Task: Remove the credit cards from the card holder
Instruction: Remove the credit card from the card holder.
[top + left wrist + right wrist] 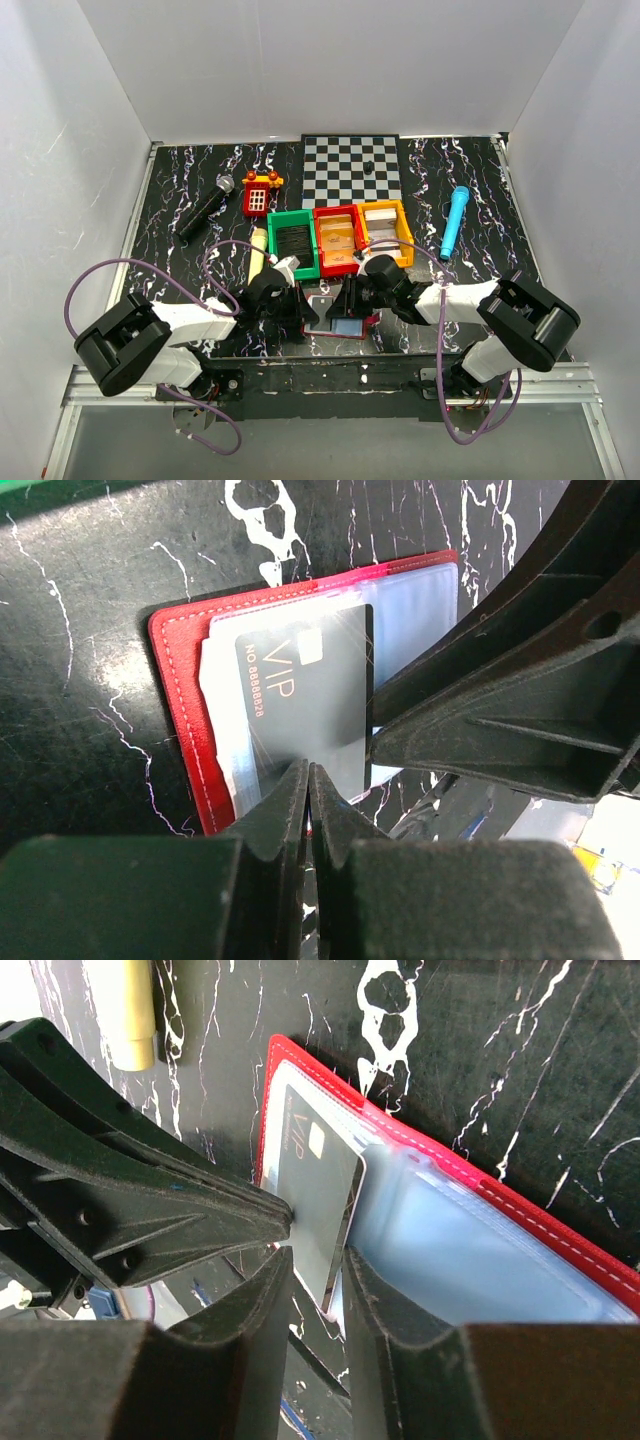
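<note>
My left gripper [308, 780] is pinched down to a hairline on the near edge of the dark VIP card [300, 690], so I'd call that a proper grip on it. The card lies on top of the pale sleeves [420, 600] of the open holder [180, 700]. The holder is flat on the table [70, 710] at the near edge, right between the two arms. The right gripper [318, 1285] comes in from the other side, open just a narrow gap with the card's corner sitting in it. I can't tell if it's actually squeezing anything. My guess is it's there to pin the holder so it doesn't slide along when the left one pulls. Count: one card showing (any others would be hidden in the sleeves), one holder, two grippers on it. Just behind are three bins: a green bin [272, 240], a red bin [318, 238] and a yellow bin [405, 235].
</note>
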Robot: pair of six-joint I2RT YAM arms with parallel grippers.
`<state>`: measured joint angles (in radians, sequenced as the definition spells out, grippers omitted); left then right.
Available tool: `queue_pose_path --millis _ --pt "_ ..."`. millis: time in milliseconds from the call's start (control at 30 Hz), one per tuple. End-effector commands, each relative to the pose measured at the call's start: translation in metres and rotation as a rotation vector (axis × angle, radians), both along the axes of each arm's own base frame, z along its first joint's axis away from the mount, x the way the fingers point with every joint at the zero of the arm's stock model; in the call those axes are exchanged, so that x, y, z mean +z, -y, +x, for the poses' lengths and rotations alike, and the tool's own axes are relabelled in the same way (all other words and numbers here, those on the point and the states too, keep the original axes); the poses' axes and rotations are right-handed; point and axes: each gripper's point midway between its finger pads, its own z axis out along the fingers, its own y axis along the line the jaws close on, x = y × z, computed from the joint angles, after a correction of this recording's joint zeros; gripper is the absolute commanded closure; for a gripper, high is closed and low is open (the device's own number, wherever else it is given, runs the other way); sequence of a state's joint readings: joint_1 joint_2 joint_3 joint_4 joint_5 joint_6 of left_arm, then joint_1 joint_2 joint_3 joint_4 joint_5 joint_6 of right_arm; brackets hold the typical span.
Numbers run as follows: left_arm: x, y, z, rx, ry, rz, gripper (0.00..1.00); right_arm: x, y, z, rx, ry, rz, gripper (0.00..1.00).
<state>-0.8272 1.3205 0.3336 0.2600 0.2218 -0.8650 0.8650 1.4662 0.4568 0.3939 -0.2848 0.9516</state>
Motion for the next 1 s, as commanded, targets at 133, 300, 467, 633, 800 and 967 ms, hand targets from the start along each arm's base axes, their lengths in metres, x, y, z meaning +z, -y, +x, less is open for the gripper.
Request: queue_pose_path --millis 133,300,467,633,800,967 --pt "-0.004 -0.006 -0.003 0.003 -0.007 0.015 1.00 0.017 -0.013 0.002 0.017 0.025 0.077 0.76" --pt "0.000 -0.005 -0.002 0.002 0.002 0.014 1.00 0.017 -0.013 0.003 0.016 0.025 0.074 0.85" --pt "0.004 -0.006 -0.001 0.001 0.017 0.013 1.00 0.015 -0.013 0.002 0.018 0.021 0.071 0.94" --pt "0.008 -0.009 0.001 0.010 0.032 0.021 1.00 0.013 -0.011 0.002 0.011 0.015 0.061 0.99" --pt "0.017 -0.017 0.007 0.050 0.076 0.041 0.98 0.012 -0.010 0.003 0.009 0.013 0.057 0.99" --pt "0.020 -0.022 0.012 0.069 0.104 0.068 0.98 0.012 -0.011 0.002 0.013 0.010 0.053 0.99"
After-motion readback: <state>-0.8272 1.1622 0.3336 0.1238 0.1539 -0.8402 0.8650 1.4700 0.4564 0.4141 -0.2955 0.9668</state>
